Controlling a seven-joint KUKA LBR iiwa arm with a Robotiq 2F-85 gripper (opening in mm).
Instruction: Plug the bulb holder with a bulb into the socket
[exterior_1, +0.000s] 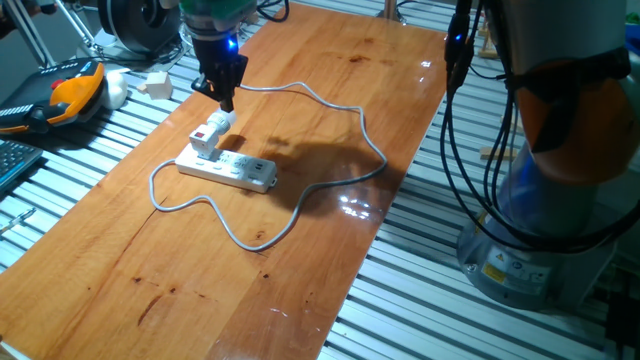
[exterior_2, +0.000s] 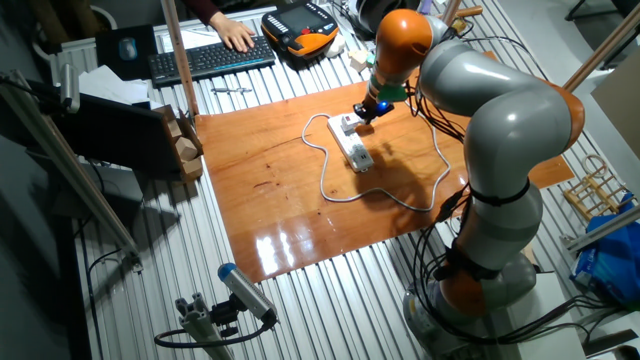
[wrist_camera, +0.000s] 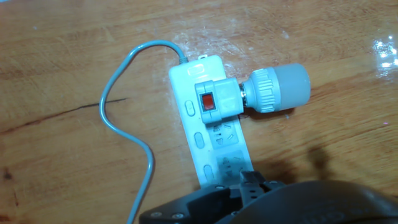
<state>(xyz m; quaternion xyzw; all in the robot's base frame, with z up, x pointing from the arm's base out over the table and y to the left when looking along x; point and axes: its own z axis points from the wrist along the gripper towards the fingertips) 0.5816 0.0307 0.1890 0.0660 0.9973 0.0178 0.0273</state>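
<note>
Looks like the late stage: the bulb holder (wrist_camera: 217, 102) sits on the power strip (wrist_camera: 208, 134) at the outlet nearest the cable end, with the gripper (exterior_1: 222, 92) hanging just above it and apparently not touching. The jaws are shut, though in the fixed views the fingers are a dark blob. Can't confirm the plug is fully seated; in the one fixed view the holder stands up off the strip, maybe slightly tilted. If it isn't home, the next move is a straight push down on the body, not on the bulb, keeping it square so the strip doesn't skid on the wooden table (exterior_1: 300, 250). If it is home, just lift clear. Holder: small white block, red mark on the face toward the hand camera, with a ribbed collar leading to the bulb (wrist_camera: 283, 87), which is rounded, pale grey-white and pokes sideways off the strip. The cable (wrist_camera: 127, 106) loops loosely across the table.
</note>
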